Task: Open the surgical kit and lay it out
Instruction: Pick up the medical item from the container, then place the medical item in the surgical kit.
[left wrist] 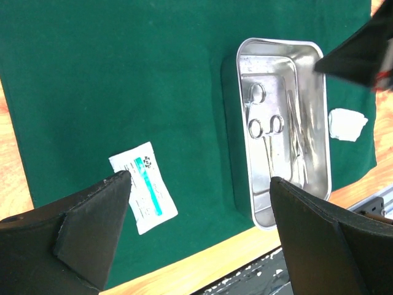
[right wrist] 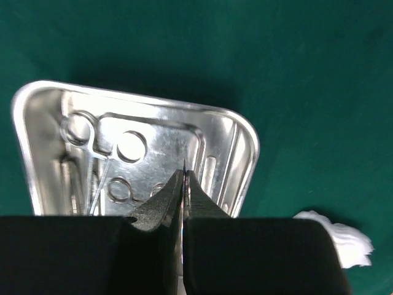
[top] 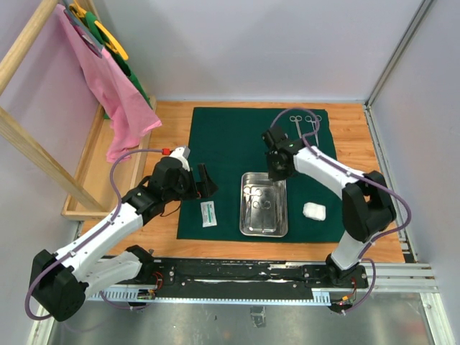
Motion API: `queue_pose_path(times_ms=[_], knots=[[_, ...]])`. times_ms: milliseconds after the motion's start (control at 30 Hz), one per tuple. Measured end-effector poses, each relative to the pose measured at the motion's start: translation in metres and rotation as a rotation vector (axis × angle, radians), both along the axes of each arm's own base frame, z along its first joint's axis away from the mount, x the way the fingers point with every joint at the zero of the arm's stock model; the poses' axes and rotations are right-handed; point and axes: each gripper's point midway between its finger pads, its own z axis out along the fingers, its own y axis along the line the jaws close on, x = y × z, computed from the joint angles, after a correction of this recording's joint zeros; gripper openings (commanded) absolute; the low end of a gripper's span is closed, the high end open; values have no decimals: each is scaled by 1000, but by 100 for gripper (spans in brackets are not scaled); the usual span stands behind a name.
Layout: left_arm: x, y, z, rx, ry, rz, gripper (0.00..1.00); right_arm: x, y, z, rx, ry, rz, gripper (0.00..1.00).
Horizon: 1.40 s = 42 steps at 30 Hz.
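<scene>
The surgical kit's dark green cloth (top: 223,144) lies spread flat on the table. On it a steel tray (top: 264,233) holds two ringed clamps (left wrist: 264,126). Two more clamps (top: 305,123) lie at the cloth's far right corner. A white packet (top: 209,213) sits left of the tray, a gauze wad (top: 314,210) to its right. My right gripper (right wrist: 184,169) hangs over the tray's far end, shut on a thin steel sliver seen edge-on between the tips. My left gripper (left wrist: 199,181) is wide open above the cloth just beyond the packet (left wrist: 144,187), holding nothing.
A wooden rack at the left carries a pink cloth (top: 108,93) and green and yellow items. A wooden ledge (top: 90,172) runs along the table's left side. The black mounting rail (top: 287,269) lies along the near edge. Walls close in at the back and right.
</scene>
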Motion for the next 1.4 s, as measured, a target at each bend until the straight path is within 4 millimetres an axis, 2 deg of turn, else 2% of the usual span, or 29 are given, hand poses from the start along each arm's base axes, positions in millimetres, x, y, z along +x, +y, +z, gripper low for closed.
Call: queue_pose_path(times_ms=[133, 233, 333, 433, 567, 667, 833, 1000, 1267, 1400], knots=[[0, 1, -2, 6, 4, 5, 99, 30, -9, 51, 73, -84, 7, 1], [1, 1, -3, 11, 8, 7, 99, 60, -37, 84, 101, -156, -18, 1], [1, 1, -7, 18, 18, 7, 99, 82, -77, 100, 78, -199, -61, 1], [1, 1, -9, 23, 26, 7, 99, 100, -114, 103, 35, -200, -91, 1], [0, 2, -11, 27, 32, 7, 99, 121, -138, 88, -7, -155, -71, 1], [1, 1, -14, 35, 44, 7, 99, 131, -149, 62, -21, -90, -47, 1], [2, 1, -20, 48, 62, 9, 99, 127, -172, 19, -29, 32, -54, 1], [2, 0, -21, 46, 66, 10, 99, 125, -195, -2, -24, 81, -97, 1], [4, -1, -23, 49, 69, 11, 99, 130, -198, -30, -27, 115, -94, 1], [5, -1, -24, 51, 70, 13, 99, 132, -201, -37, -40, 118, -96, 1]])
